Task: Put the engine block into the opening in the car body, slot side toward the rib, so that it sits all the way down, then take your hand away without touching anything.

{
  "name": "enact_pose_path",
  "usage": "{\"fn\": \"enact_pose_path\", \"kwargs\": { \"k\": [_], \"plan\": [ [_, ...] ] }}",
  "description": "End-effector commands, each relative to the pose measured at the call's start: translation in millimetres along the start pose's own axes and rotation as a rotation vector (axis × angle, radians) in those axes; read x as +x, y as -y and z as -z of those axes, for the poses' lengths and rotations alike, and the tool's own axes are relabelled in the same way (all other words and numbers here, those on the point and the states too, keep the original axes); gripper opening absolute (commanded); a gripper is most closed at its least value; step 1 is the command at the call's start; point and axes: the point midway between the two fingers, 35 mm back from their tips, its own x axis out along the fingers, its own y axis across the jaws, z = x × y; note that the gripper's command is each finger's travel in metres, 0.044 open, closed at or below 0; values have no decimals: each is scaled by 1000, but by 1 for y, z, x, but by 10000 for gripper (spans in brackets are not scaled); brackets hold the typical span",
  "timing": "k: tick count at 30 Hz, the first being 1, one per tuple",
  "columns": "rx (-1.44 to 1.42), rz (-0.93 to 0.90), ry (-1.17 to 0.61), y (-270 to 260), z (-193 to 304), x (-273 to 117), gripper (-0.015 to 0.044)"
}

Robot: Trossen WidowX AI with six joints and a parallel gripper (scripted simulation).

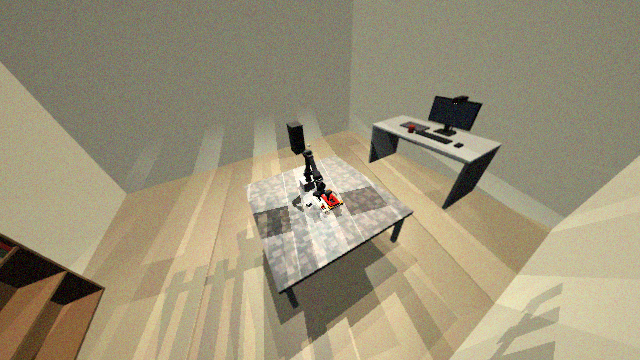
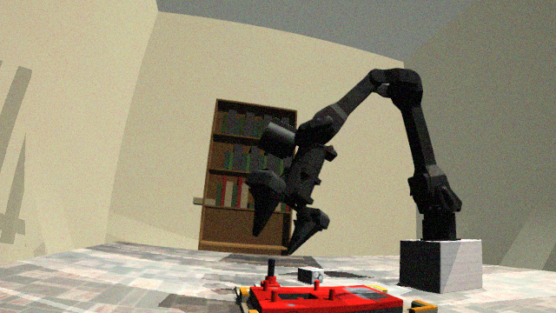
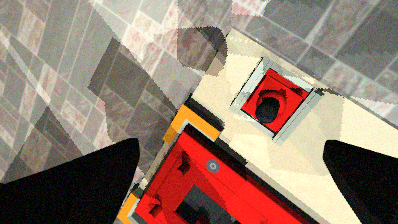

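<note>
The two black fingers stand spread wide with nothing between them, one at each lower corner of the wrist view, and the gripper [image 2: 287,236] hangs tilted in the air above the table [image 2: 130,278], clear of everything on it. Directly below, seen between the fingers, lies the red car body [image 3: 200,185] with orange corner pieces at its edge and a dark rectangular opening [image 3: 192,205] in its top, nothing seated in it. In the exterior view the car body [image 2: 323,300] sits at the near edge of the table, studded with short red pegs, a black post [image 2: 271,267] rising from a separate red piece beside it. Just behind it, apart from it and on the table surface, rests the engine block [image 2: 310,275], a small pale grey box; the wrist view shows what seems to be the red piece with the black post from above as a light-framed square with a red inside and a dark round spot [image 3: 272,102]. Farther right the arm's base stands on a grey pedestal [image 2: 440,265], and a bookcase [image 2: 243,174] lines the far wall.
</note>
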Motion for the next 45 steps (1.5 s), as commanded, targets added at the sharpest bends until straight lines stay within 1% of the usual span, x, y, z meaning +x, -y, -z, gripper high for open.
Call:
{"fn": "enact_pose_path", "kwargs": {
  "k": [1,10,14,16,20,24,27,45],
  "plan": [
    [39,113,0,38,-22,-12,440],
    [150,360,-82,132,-47,-53,440],
    [158,376,-91,138,-47,-57,440],
    [156,376,-92,140,-47,-52,440],
    [157,376,-92,150,-43,-26,440],
    [158,376,-91,151,-43,-23,440],
    [158,376,-91,154,-42,-11,440],
    [158,376,-92,163,-39,12,440]
  ]
}}
